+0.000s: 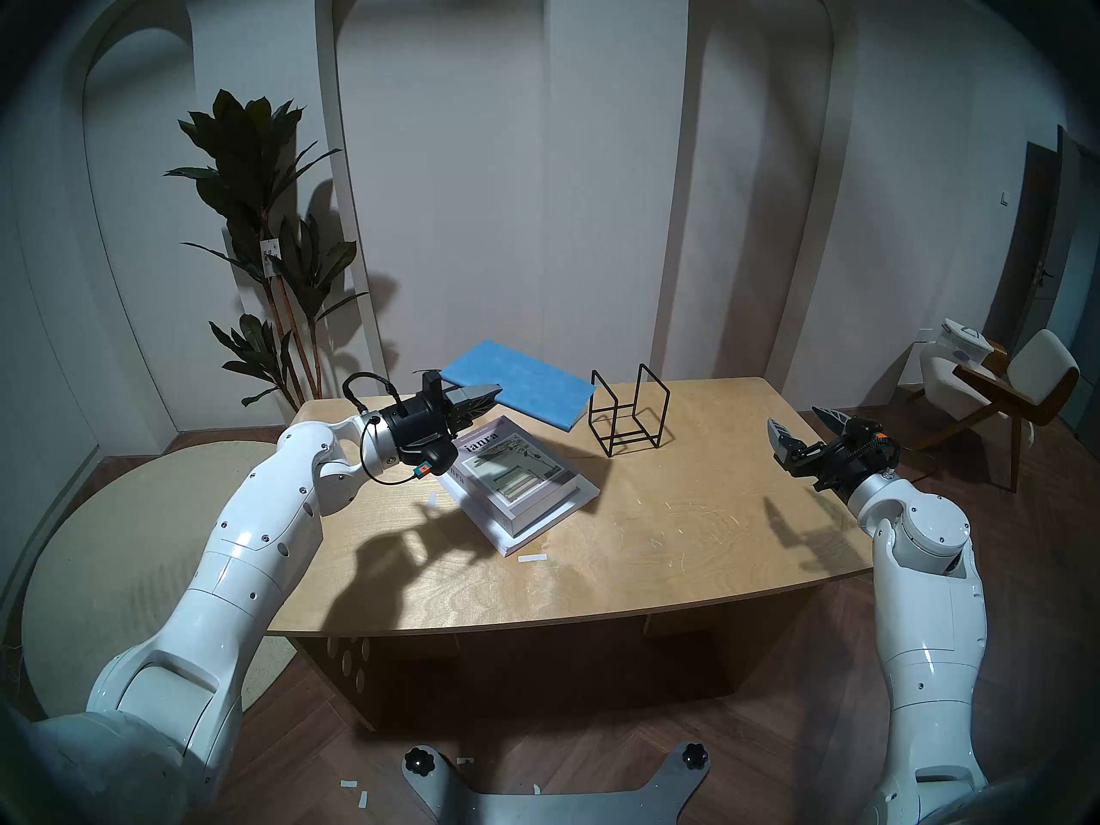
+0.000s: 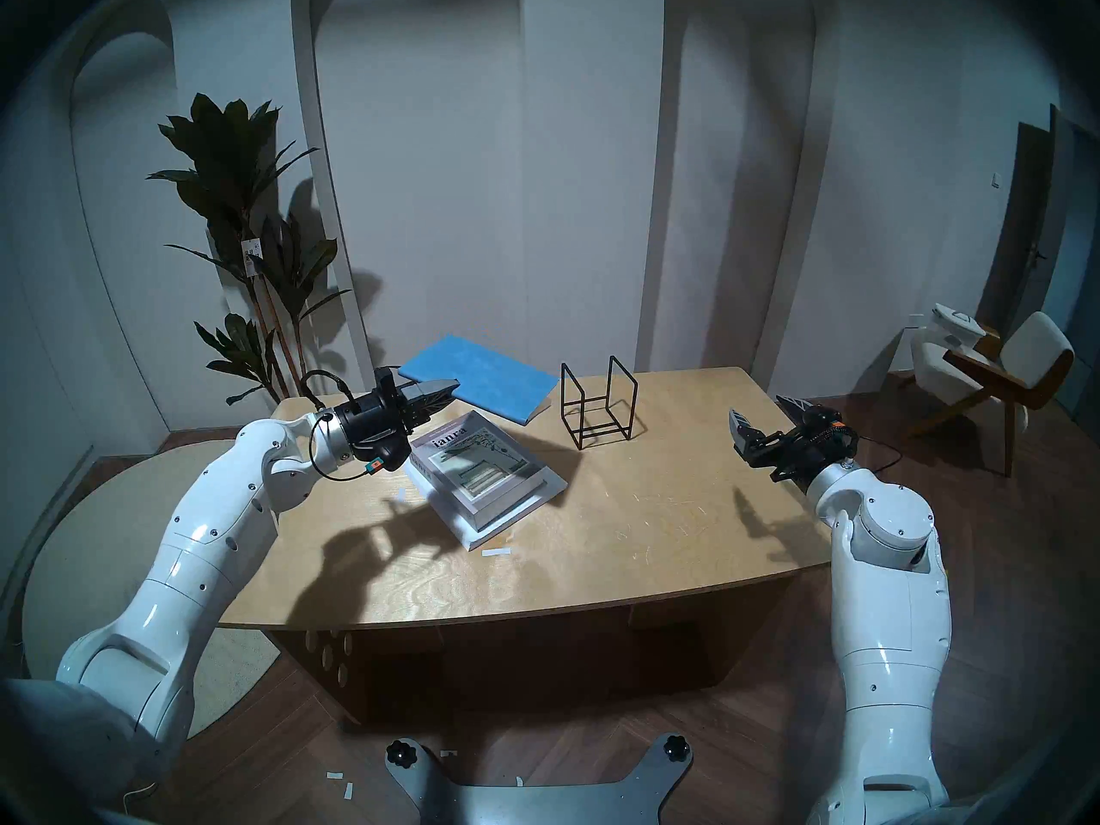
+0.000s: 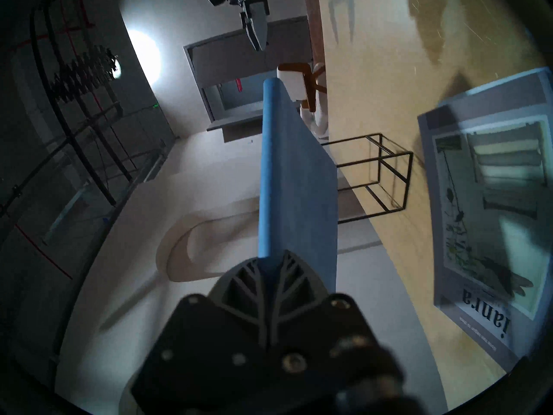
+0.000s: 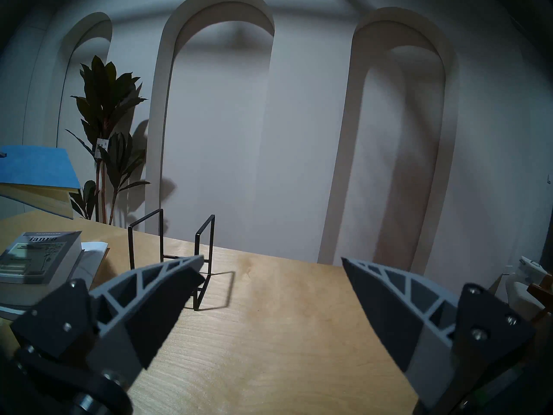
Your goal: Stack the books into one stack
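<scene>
My left gripper [image 1: 485, 396] [image 2: 443, 387] [image 3: 272, 260] is shut on the near edge of the thin blue book [image 1: 524, 386] [image 2: 482, 377] [image 3: 296, 177] [image 4: 36, 168], holding it in the air, tilted, behind and above the pile. The pile lies on the table's left half: the thick "ianra" book [image 1: 515, 469] [image 2: 482, 469] [image 3: 490, 219] [image 4: 39, 257] rests on the wide plain white book [image 1: 550, 523] [image 2: 524, 505] [image 4: 92, 249]. My right gripper [image 1: 800, 431] [image 2: 765, 416] [image 4: 269, 266] hovers open and empty over the table's right end.
A black wire-frame rack [image 1: 628, 413] [image 2: 598, 410] [image 3: 374, 171] [image 4: 173, 255] stands behind the table's middle, right of the blue book. The wooden table [image 1: 655, 544] carries small white tape strips [image 1: 531, 557]. A plant [image 1: 262, 234] stands at back left, a chair [image 1: 1006, 389] at far right.
</scene>
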You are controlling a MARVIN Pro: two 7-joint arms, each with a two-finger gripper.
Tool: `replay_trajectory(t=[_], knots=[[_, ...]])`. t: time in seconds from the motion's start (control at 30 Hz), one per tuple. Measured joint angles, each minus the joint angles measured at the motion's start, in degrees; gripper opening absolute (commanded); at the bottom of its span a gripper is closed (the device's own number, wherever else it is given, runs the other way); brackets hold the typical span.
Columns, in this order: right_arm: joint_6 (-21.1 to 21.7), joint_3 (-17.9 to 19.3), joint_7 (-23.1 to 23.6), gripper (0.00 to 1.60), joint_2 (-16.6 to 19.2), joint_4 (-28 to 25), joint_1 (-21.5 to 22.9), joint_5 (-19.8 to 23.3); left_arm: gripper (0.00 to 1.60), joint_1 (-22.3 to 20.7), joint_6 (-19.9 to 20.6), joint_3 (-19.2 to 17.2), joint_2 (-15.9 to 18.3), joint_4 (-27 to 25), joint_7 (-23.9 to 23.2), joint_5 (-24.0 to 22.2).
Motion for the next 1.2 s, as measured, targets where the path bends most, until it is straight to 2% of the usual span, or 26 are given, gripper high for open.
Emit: replay_trajectory(t=[0.2, 0.4, 0.7, 1.2], knots=[[0.0, 0.0, -0.1, 1.6, -0.1, -0.1, -0.1, 0.0, 0.0, 0.2, 1.6, -1.4, -0.7, 0.3, -7.2, -3.2], [0.0, 0.0, -0.2, 1.6, -0.2, -0.2, -0.1, 0.0, 0.0, 1.2, 1.5, -2.3, -0.4, -0.6, -10.7, -4.9], [0.0, 0.0, -0.2, 1.6, -0.2, -0.2, -0.2, 0.0, 0.0, 3.3, 0.5, -2.8, 0.8, -0.7, -11.8, -5.3], [-0.1, 0.0, -0.3, 1.6, -0.2, -0.3, -0.2, 0.1, 0.0, 1.6, 1.0, -2.1, -1.0, 4.4, -10.6, -4.2]])
